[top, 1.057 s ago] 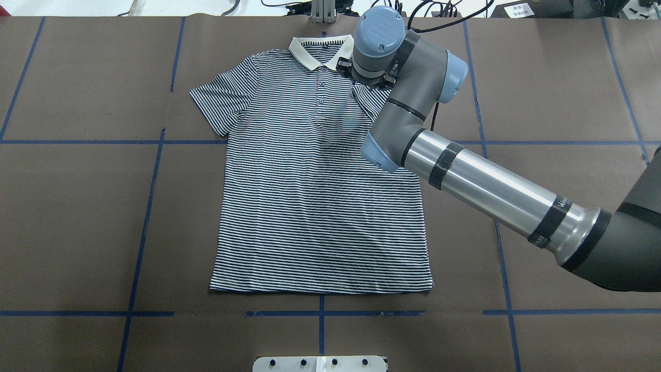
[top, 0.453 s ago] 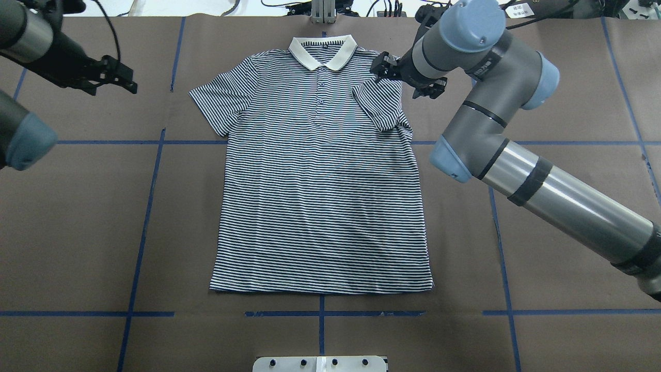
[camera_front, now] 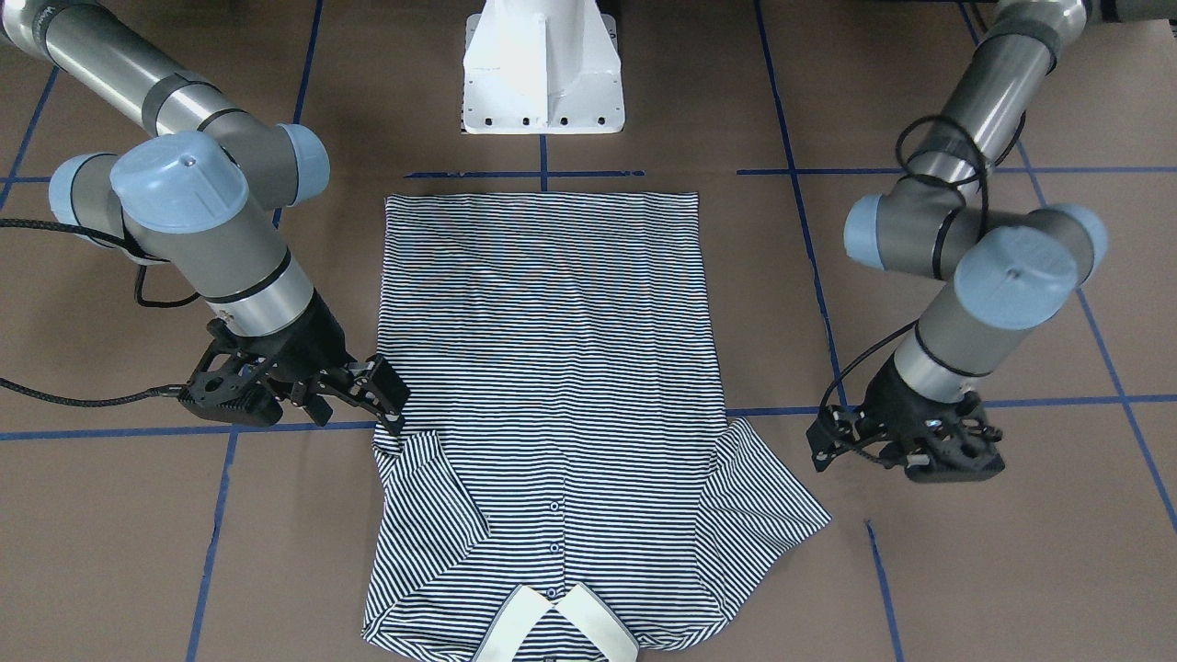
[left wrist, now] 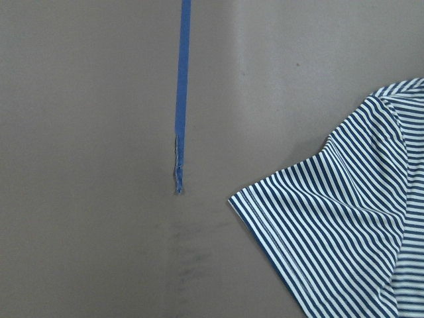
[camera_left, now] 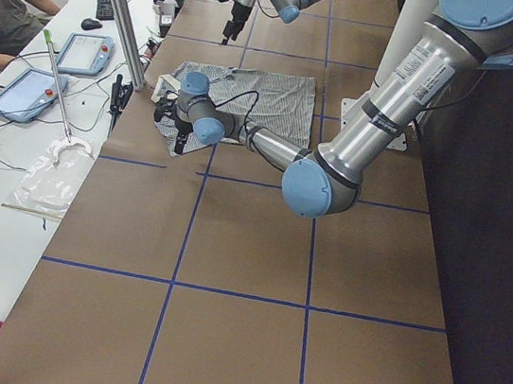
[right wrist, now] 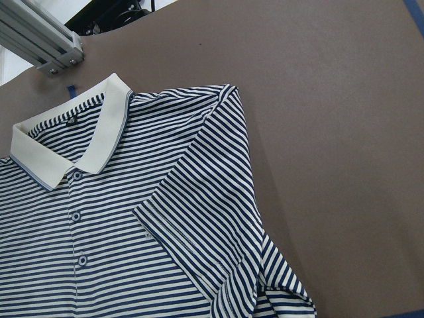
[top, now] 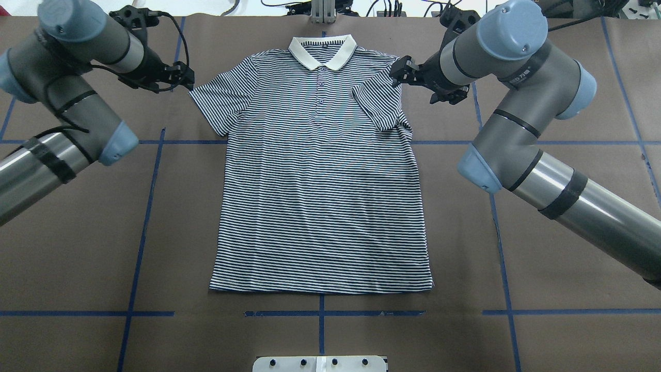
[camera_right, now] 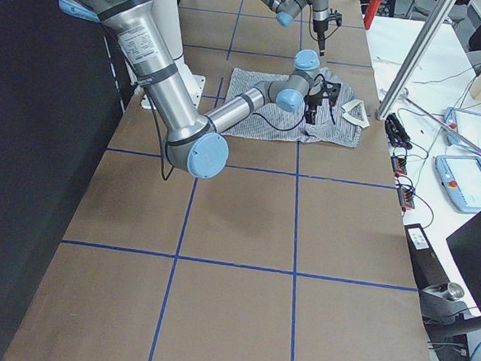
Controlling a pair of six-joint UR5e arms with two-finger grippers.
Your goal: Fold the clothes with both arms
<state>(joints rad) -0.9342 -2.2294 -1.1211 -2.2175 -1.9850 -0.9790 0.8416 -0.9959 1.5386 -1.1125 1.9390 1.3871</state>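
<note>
A: So, where does the fold stand?

B: Early. Noted: the polo shirt [top: 320, 206] lies flat, front up, mid-table [top: 77, 232], with its collar [top: 321, 51] at the side far from the robot and its hem [top: 320, 287] on the near side. On the robot's right the right sleeve [top: 382, 103] is turned in over the chest. The left sleeve [top: 217, 103] lies spread out on the brown paper.

A: Grippers?

B: The left gripper [top: 185, 77] hangs just beside the tip of the spread sleeve, jaws parted, nothing between them. The right gripper [top: 402, 72] sits just off the shoulder above the turned-in sleeve, jaws likewise parted and empty. It is clear of the cloth.

A: Remaining?

B: My reading: one sleeve of two is in. Left to do are the other sleeve, then probably the sides and a hem-to-collar fold. The body lies at full length, so most of the job is outstanding
</note>
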